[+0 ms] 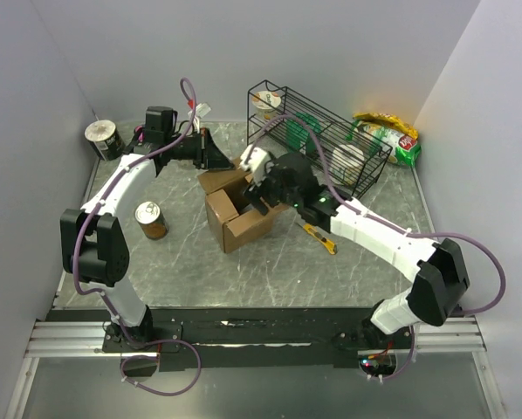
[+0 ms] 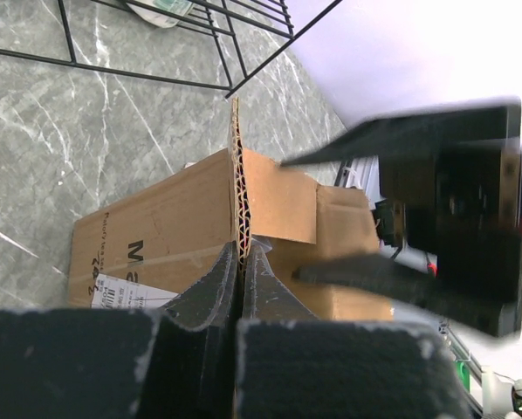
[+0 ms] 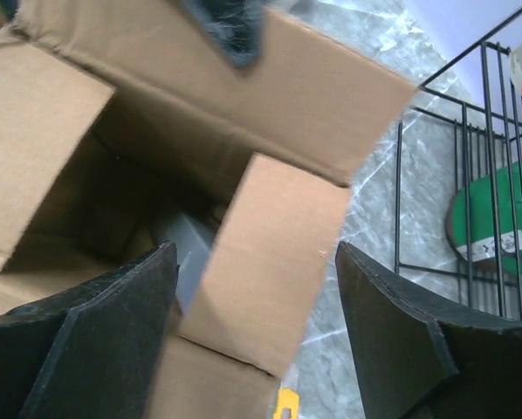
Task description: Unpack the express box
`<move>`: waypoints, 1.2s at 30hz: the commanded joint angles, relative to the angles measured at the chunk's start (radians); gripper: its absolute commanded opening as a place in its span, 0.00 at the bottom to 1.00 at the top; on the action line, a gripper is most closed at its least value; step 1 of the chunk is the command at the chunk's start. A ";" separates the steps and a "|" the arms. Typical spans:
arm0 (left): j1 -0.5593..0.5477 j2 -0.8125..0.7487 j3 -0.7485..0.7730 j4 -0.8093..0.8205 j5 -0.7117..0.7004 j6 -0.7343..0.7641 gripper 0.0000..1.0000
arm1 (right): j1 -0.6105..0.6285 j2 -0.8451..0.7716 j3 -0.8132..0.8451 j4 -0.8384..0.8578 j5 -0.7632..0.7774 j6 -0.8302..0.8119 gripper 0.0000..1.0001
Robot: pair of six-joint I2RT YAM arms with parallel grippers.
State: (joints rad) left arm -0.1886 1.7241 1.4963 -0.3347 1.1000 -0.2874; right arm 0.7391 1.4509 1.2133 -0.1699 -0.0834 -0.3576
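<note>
The express box (image 1: pixel 243 216) is a brown cardboard carton in the middle of the table, its top flaps open. My left gripper (image 1: pixel 212 157) is shut on the edge of the far-left flap (image 2: pixel 238 175), whose corrugated edge runs up from between the fingertips. My right gripper (image 1: pixel 265 188) hangs over the box's opening with its fingers (image 3: pixel 113 323) wide apart. A loose flap (image 3: pixel 270 262) stands between them, touching neither. Something grey (image 3: pixel 184 251) lies inside the box, mostly hidden. A white label (image 2: pixel 126 292) shows on the box's side.
A black wire basket (image 1: pixel 322 140) holding packets stands behind the box, close to the right arm. A yellow box cutter (image 1: pixel 319 238) lies right of the box. A tin can (image 1: pixel 152 220) stands to its left, another (image 1: pixel 104 140) in the far-left corner. A snack bag (image 1: pixel 388 133) lies at the far right.
</note>
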 commanded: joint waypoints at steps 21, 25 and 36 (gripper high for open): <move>0.001 -0.047 0.010 0.000 -0.026 0.028 0.01 | -0.104 0.124 0.262 -0.374 0.193 0.000 0.50; 0.001 -0.047 0.007 -0.007 -0.022 0.037 0.01 | -0.170 0.128 0.325 -0.411 0.100 0.054 0.41; 0.001 -0.047 -0.001 -0.003 0.027 0.048 0.01 | -0.299 0.204 0.376 -0.467 -0.142 0.164 0.06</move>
State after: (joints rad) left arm -0.2020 1.7172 1.4960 -0.3237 1.0374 -0.2707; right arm 0.5224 1.6028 1.5669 -0.5293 -0.1982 -0.2306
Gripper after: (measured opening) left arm 0.043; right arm 0.140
